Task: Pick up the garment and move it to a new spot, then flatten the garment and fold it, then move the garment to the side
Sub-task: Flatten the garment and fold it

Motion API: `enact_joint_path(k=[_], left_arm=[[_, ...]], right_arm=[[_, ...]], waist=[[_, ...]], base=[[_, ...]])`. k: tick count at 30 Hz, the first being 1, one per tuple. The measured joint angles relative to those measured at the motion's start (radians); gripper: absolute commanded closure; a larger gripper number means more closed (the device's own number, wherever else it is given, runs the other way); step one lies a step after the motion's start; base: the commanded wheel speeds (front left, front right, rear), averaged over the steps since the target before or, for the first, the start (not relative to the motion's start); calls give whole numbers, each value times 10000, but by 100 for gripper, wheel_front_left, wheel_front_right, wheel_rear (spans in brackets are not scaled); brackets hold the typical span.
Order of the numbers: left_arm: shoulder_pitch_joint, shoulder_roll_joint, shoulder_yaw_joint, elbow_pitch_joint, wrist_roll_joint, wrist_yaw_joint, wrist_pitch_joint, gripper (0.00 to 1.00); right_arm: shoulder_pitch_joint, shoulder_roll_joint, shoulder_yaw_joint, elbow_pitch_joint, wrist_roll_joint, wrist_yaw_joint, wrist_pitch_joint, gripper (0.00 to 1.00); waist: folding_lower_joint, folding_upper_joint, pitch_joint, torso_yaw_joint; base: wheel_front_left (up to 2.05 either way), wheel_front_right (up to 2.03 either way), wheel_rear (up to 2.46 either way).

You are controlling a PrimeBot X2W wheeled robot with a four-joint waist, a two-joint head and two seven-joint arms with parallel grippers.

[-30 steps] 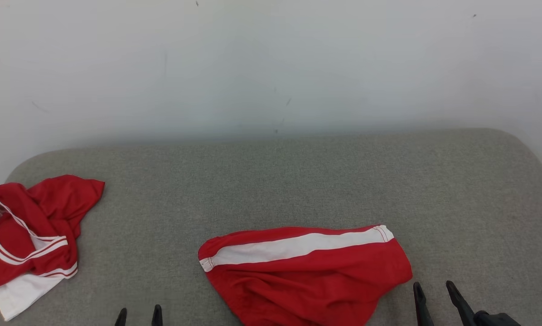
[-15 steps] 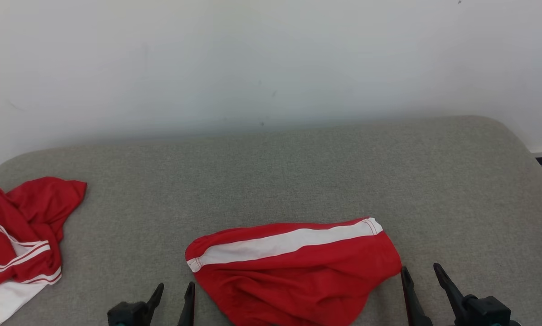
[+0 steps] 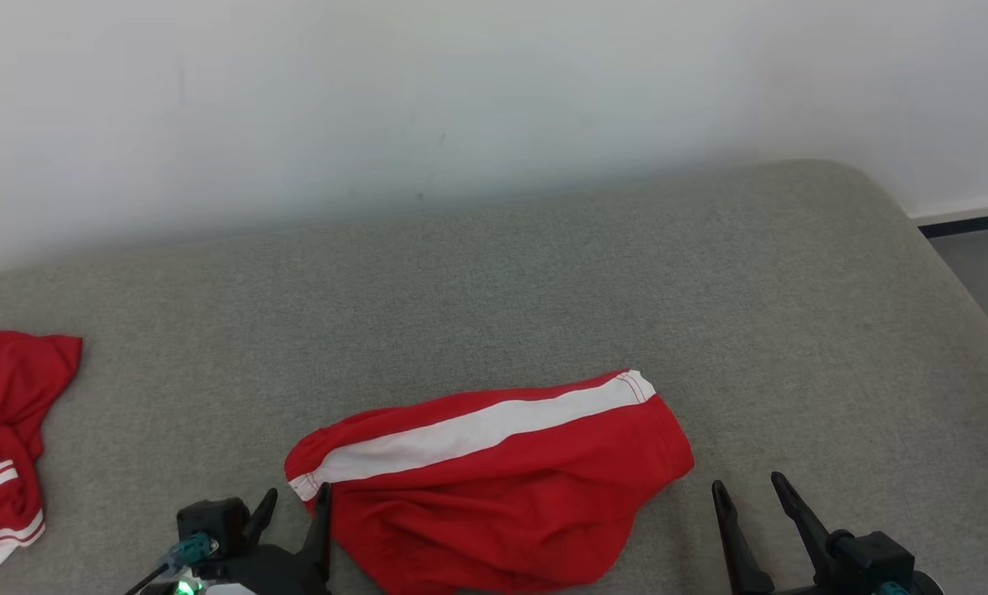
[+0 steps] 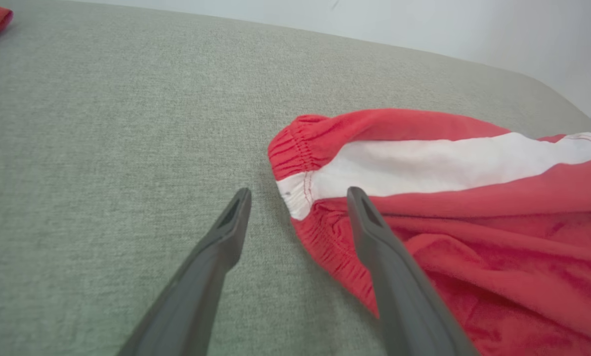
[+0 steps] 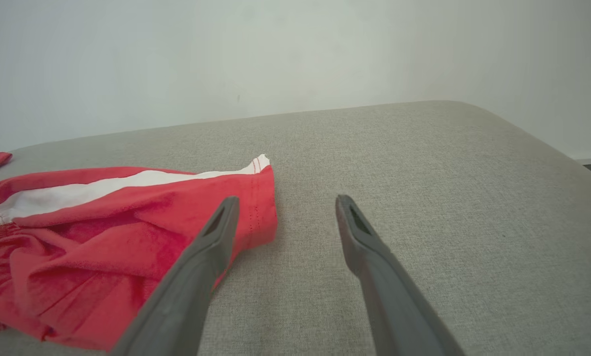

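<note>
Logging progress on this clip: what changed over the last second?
The head camera turned, shifting the whole view. The left gripper advanced to the red shorts' waistband end. Both stayed open, gripping nothing; the right gripper stayed by the hem end; shorts unmoved.

— Where does my head camera sit?
— High, facing forward and down over the grey padded surface point(image 3: 494, 306) to the wall point(image 3: 461, 83); left end effector point(image 3: 297, 490) and right end effector point(image 3: 746, 479) poke in at its bottom edge.
— And my wrist cameras?
— Low and close, each looking along its own fingers point(image 4: 201, 277). All three views share the red shorts point(image 3: 502, 496), lying between the two end effectors.
</note>
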Motion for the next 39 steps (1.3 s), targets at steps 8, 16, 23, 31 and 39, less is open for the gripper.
enact_joint_path(k=[8, 16, 23, 31, 39], left_arm=[[-225, 182, -267, 504, -468, 0, -153, 0], [-662, 199, -485, 872, -715, 0, -278, 3], [-862, 270, -740, 1145, -1009, 0, -288, 68], [-881, 280, -1089, 1185, -1212, -2, -462, 100], [-885, 268, -1766, 671, -1289, -2, -637, 100]], right_arm=[[-12, -10, 6, -13, 2, 0, -50, 0], [-130, -12, 123, -29, 2, 0, -50, 0], [-188, -50, 31, -38, 0, 0, -50, 0], [-378, -259, -10, -261, 0, 0, 52, 0], [-1903, -1198, 238, -863, 700, 0, 2063, 0]], waist=[[0, 0, 187, -271], [0, 0, 346, -335], [0, 0, 442, -318], [-2, 0, 377, -50], [-2, 0, 550, 243]], base=[[0, 0, 0], [0, 0, 0], [0, 0, 0], [0, 0, 0], [0, 0, 0]])
